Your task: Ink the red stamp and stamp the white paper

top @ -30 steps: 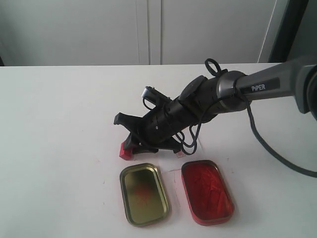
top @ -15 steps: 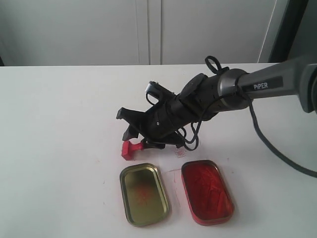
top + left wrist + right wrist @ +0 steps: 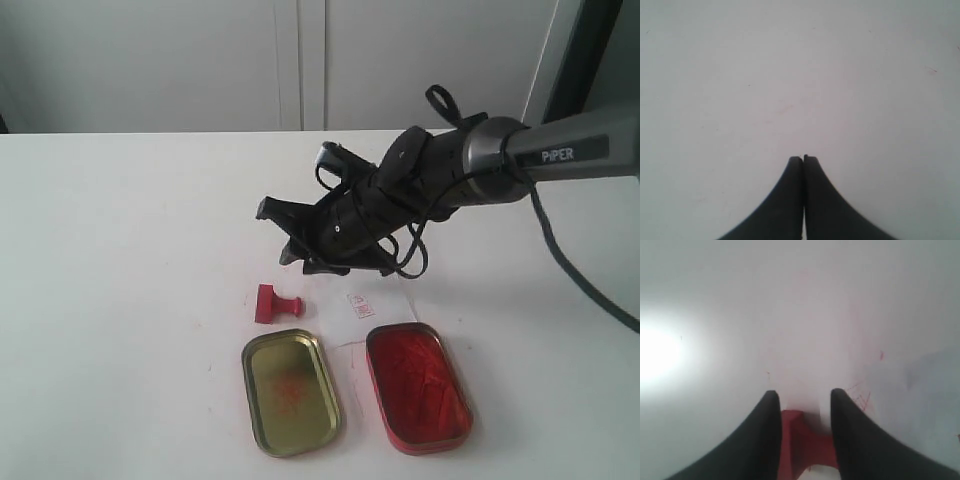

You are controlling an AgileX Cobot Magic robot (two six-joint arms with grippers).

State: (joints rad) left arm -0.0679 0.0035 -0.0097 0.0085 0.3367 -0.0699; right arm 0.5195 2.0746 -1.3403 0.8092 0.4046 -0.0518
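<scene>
The red stamp (image 3: 275, 303) lies on its side on the white table, just beyond the gold tin. The white paper (image 3: 387, 306) lies to the stamp's right, with a small red mark (image 3: 361, 305) on it. My right gripper (image 3: 278, 232) hangs open above and behind the stamp, touching nothing. In the right wrist view the stamp (image 3: 807, 445) shows below the gap between the spread fingers of that gripper (image 3: 804, 395), apart from them. My left gripper (image 3: 803, 159) is shut and empty over bare table; the exterior view does not show it.
An open gold tin lid (image 3: 291, 390) with a faint red smear and a red-filled rectangular ink tin (image 3: 417, 386) sit side by side near the front edge. The right arm's cable (image 3: 570, 270) trails across the table's right side.
The right gripper opened and let go of the red stamp, then rose and drew back to the right. The stamp now lies alone on its side.
</scene>
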